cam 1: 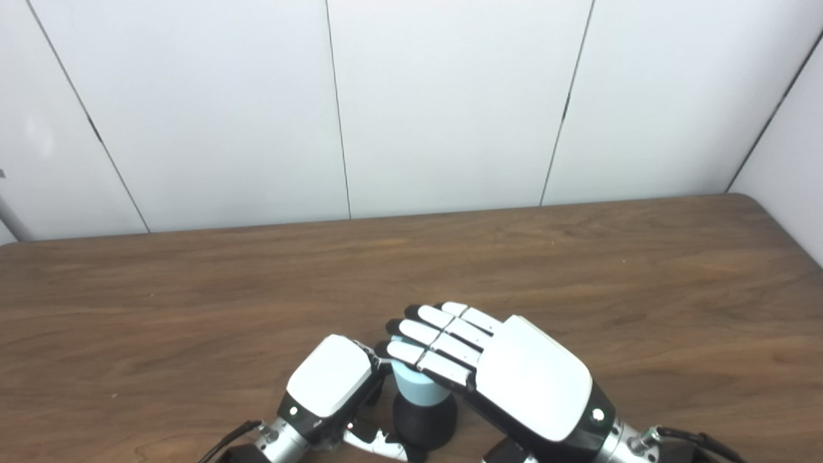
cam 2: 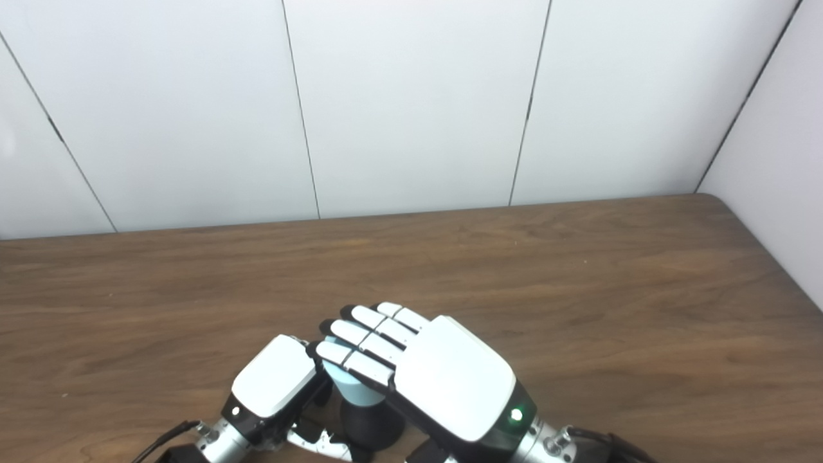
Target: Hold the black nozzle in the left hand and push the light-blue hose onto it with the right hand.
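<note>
Light-blue hose (cam 1: 416,388) is sitting right under the right hand (cam 1: 508,379), poking out just below its fingers (cam 1: 429,344), and it's already resting on top of the black nozzle (cam 1: 425,423), which is standing just below and beside that hand's palm edge. The right hand is lying pretty flat, fingers stretched out straight across the top of the hose rather than curled round it, so I'd call it pressing, not gripping. Its thumb is hidden underneath, so I can't rule out a pinch from below.

The left hand (cam 1: 331,384) is sitting just to the left of the hose and nozzle, knuckles up, fingers curling down toward the nozzle side. Whether it's actually clamping the nozzle I can't tell, the fingers are mostly tucked out of sight in both views.

Here's what's worrying me. With a flat palm pushing down and no real wrap on the hose, any off-axis push is probably going to tip the hose sideways off the nozzle instead of seating it. And if the left hand isn't holding that nozzle firmly, the whole stack could skid on the wooden table (cam 1: 643,289) or topple toward the robot. Hard to say how far on the hose is already, since the joint is partly shadowed.
</note>
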`<action>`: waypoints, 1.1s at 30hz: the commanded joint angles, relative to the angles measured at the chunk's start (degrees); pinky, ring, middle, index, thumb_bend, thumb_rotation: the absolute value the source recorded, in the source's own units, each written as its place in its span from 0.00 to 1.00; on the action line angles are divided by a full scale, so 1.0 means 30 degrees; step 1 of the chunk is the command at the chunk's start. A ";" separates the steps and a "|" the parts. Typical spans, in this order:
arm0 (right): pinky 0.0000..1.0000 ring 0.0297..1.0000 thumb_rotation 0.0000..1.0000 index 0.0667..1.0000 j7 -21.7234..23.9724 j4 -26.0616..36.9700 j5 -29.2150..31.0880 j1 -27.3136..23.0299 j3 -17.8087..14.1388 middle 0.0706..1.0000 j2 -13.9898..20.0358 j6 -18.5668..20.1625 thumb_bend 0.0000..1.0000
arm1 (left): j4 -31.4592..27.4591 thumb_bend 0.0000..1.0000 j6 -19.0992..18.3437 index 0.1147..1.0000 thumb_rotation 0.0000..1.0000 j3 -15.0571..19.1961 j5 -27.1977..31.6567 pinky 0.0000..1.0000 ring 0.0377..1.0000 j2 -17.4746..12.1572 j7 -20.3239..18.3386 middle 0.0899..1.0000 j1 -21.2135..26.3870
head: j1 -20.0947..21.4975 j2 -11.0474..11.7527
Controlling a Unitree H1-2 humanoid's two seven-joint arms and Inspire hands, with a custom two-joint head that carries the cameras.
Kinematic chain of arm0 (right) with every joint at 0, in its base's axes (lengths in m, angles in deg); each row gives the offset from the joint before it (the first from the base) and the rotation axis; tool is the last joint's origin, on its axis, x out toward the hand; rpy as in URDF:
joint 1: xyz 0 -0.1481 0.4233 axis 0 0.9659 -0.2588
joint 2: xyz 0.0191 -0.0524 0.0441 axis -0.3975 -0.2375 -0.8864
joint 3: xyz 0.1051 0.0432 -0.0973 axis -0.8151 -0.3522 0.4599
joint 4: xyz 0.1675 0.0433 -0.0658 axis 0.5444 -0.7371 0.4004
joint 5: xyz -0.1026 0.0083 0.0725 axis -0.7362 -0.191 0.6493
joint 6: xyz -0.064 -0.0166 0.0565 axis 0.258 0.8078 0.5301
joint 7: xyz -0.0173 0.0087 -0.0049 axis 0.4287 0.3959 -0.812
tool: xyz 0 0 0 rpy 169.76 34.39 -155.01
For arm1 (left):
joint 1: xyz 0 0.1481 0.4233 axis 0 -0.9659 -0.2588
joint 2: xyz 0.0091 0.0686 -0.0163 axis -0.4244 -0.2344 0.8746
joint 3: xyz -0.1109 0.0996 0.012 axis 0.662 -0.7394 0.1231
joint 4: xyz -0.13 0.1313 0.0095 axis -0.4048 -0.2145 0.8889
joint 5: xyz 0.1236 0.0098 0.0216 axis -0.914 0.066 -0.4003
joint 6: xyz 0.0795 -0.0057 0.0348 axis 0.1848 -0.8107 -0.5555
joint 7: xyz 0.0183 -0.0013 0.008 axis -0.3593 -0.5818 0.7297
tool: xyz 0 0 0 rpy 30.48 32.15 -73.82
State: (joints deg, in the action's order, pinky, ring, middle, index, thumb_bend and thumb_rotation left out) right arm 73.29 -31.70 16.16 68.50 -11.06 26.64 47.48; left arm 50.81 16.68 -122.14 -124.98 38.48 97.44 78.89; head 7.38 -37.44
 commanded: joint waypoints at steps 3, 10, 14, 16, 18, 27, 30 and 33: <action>0.85 0.89 0.79 0.85 0.0067 -0.0724 -0.1225 0.0075 -0.0035 0.89 0.0490 -0.0585 0.87 | 0.1615 0.52 -0.0049 0.41 0.04 -0.0830 -0.0568 0.12 0.14 -0.0004 -0.0623 0.18 -0.1284 | -0.0027 -0.0020; 0.86 0.91 0.79 0.86 -0.0265 -0.1561 -0.2141 0.0293 -0.0128 0.92 0.0617 -0.0447 0.85 | 0.1698 0.52 -0.0011 0.41 0.04 -0.0813 -0.0576 0.11 0.14 -0.0004 -0.0458 0.17 -0.1311 | 0.0013 -0.0017; 0.87 0.92 0.79 0.87 -0.0505 -0.1728 -0.2370 0.0347 -0.0146 0.92 0.0622 -0.0406 0.85 | 0.1667 0.51 -0.0030 0.41 0.04 -0.0822 -0.0564 0.12 0.14 -0.0011 -0.0547 0.18 -0.1312 | 0.0005 -0.0015; 0.87 0.93 0.79 0.87 -0.0679 -0.1780 -0.2410 0.0395 -0.0150 0.92 0.0605 -0.0395 0.84 | 0.1608 0.52 -0.0077 0.41 0.04 -0.0814 -0.0531 0.12 0.15 -0.0018 -0.0675 0.19 -0.1319 | 0.0005 -0.0015; 0.89 0.93 0.80 0.89 -0.0829 -0.1784 -0.2489 0.0501 -0.0133 0.94 0.0563 -0.0375 0.84 | 0.1589 0.51 -0.0078 0.41 0.04 -0.0808 -0.0500 0.13 0.15 -0.0024 -0.0718 0.20 -0.1324 | 0.0005 -0.0015; 0.94 0.97 0.83 0.92 -0.1897 -0.1947 -0.3079 0.1186 0.0009 0.96 0.0129 -0.0354 0.79 | 0.1641 0.52 -0.0060 0.41 0.04 -0.0851 -0.0667 0.12 0.15 -0.0040 -0.0504 0.19 -0.1290 | -0.0073 0.0015; 0.97 0.99 0.83 0.95 -0.2255 -0.2066 -0.3216 0.1397 0.0035 0.97 -0.0013 -0.0310 0.78 | 0.1609 0.52 -0.0054 0.41 0.04 -0.0837 -0.0591 0.12 0.14 -0.0044 -0.0581 0.18 -0.1291 | -0.0098 0.0026; 0.99 1.00 0.80 0.97 -0.2894 -0.2280 -0.3311 0.1629 0.0087 0.99 -0.0094 -0.0405 0.77 | 0.1692 0.52 -0.0011 0.41 0.04 -0.0826 -0.0593 0.12 0.14 -0.0018 -0.0414 0.18 -0.1301 | -0.0096 0.0021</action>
State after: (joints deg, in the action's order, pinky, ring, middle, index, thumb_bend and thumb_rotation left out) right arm 63.85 -37.47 7.48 72.22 -11.14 25.91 46.27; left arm 50.97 16.71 -122.15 -124.86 38.43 97.49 78.92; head 7.03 -37.35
